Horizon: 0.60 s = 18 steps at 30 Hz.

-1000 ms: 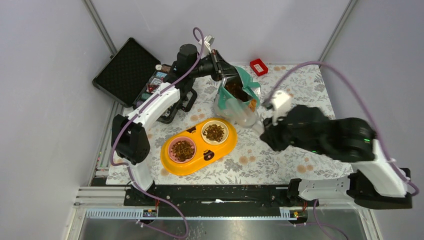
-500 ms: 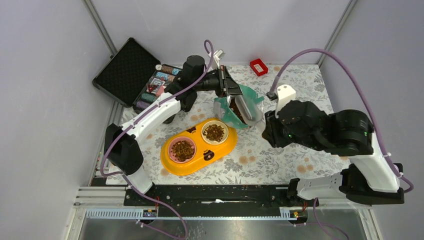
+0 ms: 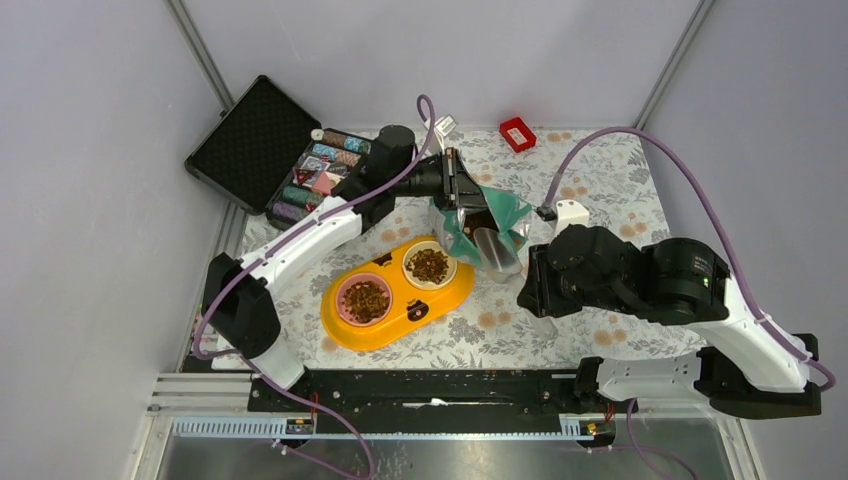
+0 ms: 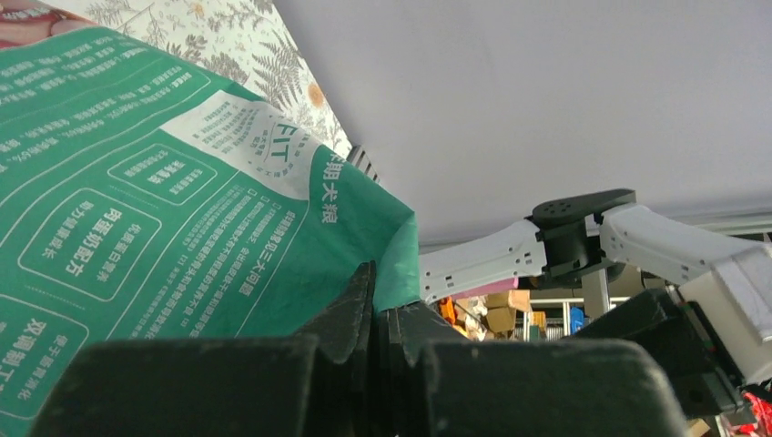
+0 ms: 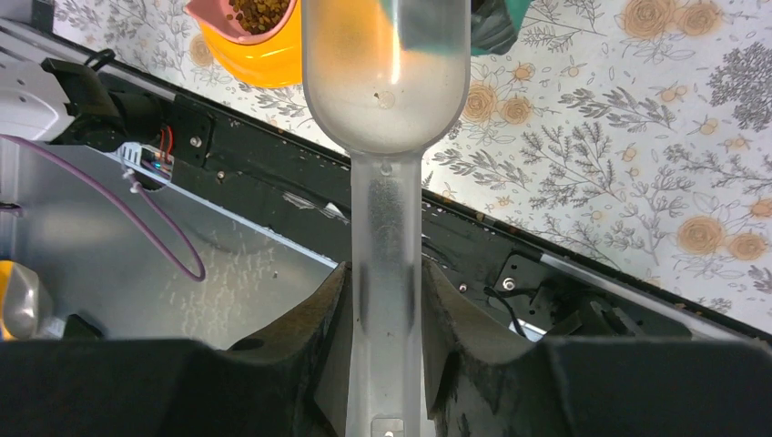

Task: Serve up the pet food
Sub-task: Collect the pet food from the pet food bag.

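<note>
The teal-and-white pouch (image 3: pixel 478 212) stands tilted behind the orange feeder (image 3: pixel 452 296); its printed green side (image 4: pixel 137 209) fills the left wrist view. My left gripper (image 3: pixel 456 186) (image 4: pixel 393 296) is shut on the pouch's top rim. My right gripper (image 5: pixel 386 282) is shut on the handle of a translucent scoop (image 5: pixel 386 82), and the scoop's head (image 3: pixel 495 250) lies at the pouch's mouth. The scoop looks empty. Pet food (image 3: pixel 366 298) fills the feeder's pink bowl, and more of it (image 3: pixel 430 264) fills the white bowl.
An open black case (image 3: pixel 262 140) with small packets sits on the table's back left corner. A red box (image 3: pixel 517 133) lies at the back edge. The black front rail (image 5: pixel 273 173) runs under the scoop in the right wrist view.
My left gripper has carried the pouch's rim to the right and nearer. The right arm has moved a little nearer, turning the scoop at the pouch's mouth. The kibble inside the pouch still shows.
</note>
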Available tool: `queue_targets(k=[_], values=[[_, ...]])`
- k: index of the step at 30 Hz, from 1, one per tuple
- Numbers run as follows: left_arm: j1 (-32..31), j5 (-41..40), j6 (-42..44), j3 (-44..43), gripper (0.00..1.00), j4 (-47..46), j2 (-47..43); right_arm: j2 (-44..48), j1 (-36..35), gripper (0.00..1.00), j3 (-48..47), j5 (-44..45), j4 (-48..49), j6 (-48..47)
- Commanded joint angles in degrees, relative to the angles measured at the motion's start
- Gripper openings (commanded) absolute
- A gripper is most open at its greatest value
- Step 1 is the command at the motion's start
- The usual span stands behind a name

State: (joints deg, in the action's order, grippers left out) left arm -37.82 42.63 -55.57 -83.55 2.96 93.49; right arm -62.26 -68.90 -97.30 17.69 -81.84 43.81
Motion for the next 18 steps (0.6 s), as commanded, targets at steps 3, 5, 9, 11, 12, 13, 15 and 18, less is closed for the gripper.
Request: queue_targets(k=[3, 5, 9, 11, 12, 13, 15, 18], values=[[-2.2, 2.9, 2.6, 2.1, 0.00, -6.2, -6.0, -1.1, -0.2, 0.00, -0.3, 0.3, 0.5, 5.4], [-3.0, 2.6, 3.6, 2.7, 0.00, -5.8, -6.7, -2.3, -0.1, 0.00, -1.0, -0.8, -0.5, 5.4], [-4.2, 2.2, 4.2, 2.2, 0.00, -5.1, -6.2, -4.9, -0.1, 0.00, 0.0, -4.2, 0.9, 6.0], [-4.8, 2.2, 4.4, 1.6, 0.00, -4.9, -6.0, -6.0, -0.1, 0.00, 1.3, -4.9, 1.9, 7.0], [-5.1, 2.2, 4.5, 1.6, 0.00, -4.9, -6.1, -6.5, 0.0, 0.00, 1.8, -4.4, 1.8, 7.4], [-5.3, 2.3, 4.6, 1.6, 0.00, -4.8, -6.2, -7.0, 0.3, 0.00, 2.1, -3.9, 1.4, 7.7], [-5.4, 2.6, 5.3, 1.9, 0.00, -4.6, -6.8, -7.5, 2.2, 0.00, 2.5, -3.8, 1.0, 7.5], [-5.8, 2.6, 7.1, 2.3, 0.00, -3.5, -8.1, -6.6, 6.5, 0.00, 4.2, -5.7, 2.3, 6.1]])
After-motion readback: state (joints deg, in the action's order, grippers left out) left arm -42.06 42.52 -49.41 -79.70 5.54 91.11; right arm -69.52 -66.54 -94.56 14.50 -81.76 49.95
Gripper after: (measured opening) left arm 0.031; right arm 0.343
